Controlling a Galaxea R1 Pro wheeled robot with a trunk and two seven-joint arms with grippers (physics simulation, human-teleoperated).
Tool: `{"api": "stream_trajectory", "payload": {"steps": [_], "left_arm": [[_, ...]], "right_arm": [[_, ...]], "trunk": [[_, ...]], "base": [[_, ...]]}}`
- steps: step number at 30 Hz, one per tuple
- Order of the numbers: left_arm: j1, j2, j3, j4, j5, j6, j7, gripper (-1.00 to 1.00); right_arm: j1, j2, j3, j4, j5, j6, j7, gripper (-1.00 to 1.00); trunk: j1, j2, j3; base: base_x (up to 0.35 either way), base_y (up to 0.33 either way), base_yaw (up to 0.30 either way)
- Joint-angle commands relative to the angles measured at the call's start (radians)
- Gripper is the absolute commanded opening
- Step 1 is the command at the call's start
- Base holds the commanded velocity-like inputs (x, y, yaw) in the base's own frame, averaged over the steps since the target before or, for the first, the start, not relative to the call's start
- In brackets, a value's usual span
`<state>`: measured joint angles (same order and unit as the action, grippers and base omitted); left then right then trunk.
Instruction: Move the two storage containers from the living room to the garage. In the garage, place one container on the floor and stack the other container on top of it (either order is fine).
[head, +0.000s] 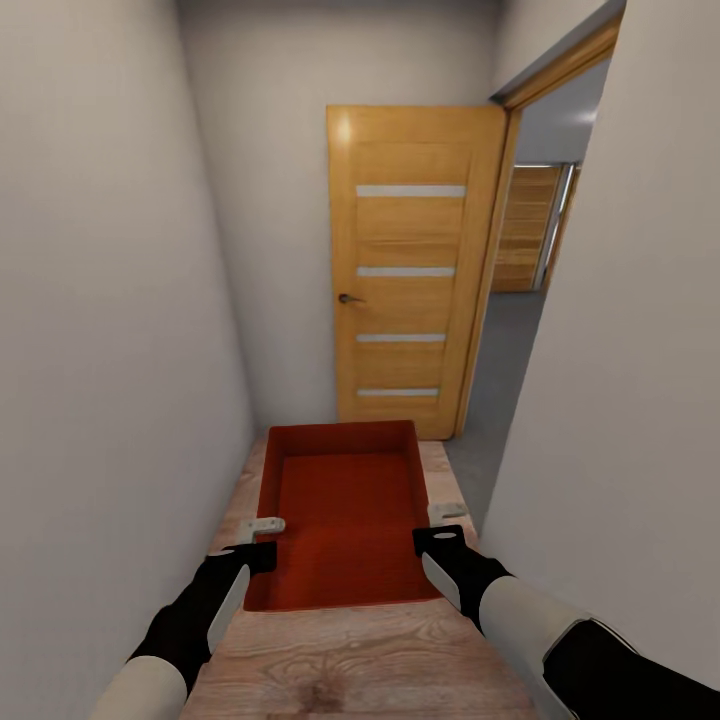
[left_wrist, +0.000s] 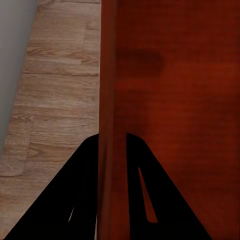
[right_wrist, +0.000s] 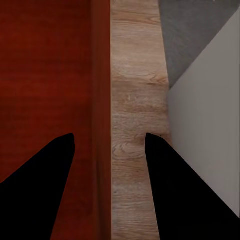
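Note:
One orange-red open-top storage container (head: 345, 520) hangs in front of me over the light wood plank floor (head: 330, 660) of a narrow corridor. My left gripper (head: 258, 540) is shut on its left wall, and the left wrist view shows the black fingers (left_wrist: 82, 190) pinching that wall (left_wrist: 110, 75). My right gripper (head: 440, 528) straddles the right wall (right_wrist: 100, 75); its fingers (right_wrist: 45, 180) stand wide apart on either side without touching it. The second container is out of view.
Plain walls close in on the left (head: 100, 350) and right (head: 630, 420). Ahead, a honey-coloured door (head: 410, 270) stands swung open. The doorway to its right leads onto dark grey floor (head: 505, 360), with wood-plank garage doors (head: 528, 225) beyond.

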<state>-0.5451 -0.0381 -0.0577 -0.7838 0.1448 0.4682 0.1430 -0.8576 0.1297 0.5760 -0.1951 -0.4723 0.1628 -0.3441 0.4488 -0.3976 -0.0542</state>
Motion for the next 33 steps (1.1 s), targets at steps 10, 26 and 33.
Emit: {"api": "stream_trajectory", "payload": {"steps": [10,26,33], "left_arm": [[-0.001,0.004,-0.004,-0.003,-0.025,-0.013,0.015,-1.00],[-0.001,0.004,-0.004,-0.003,-0.025,-0.013,0.015,-1.00],[-0.001,0.004,-0.004,-0.003,-0.025,-0.013,0.015,-1.00]], "right_arm": [[-0.001,-0.001,0.033,0.000,-0.043,0.006,0.013,-1.00],[-0.001,-0.001,0.033,0.000,-0.042,0.006,0.013,-1.00],[-0.001,-0.001,0.033,0.000,-0.042,0.006,0.013,-1.00]], "trunk": [[0.001,-0.002,-0.002],[0.001,-0.002,-0.002],[0.001,-0.002,-0.002]], "base": [[0.322,0.000,0.000],[0.322,0.000,0.000],[0.322,0.000,0.000]]}}
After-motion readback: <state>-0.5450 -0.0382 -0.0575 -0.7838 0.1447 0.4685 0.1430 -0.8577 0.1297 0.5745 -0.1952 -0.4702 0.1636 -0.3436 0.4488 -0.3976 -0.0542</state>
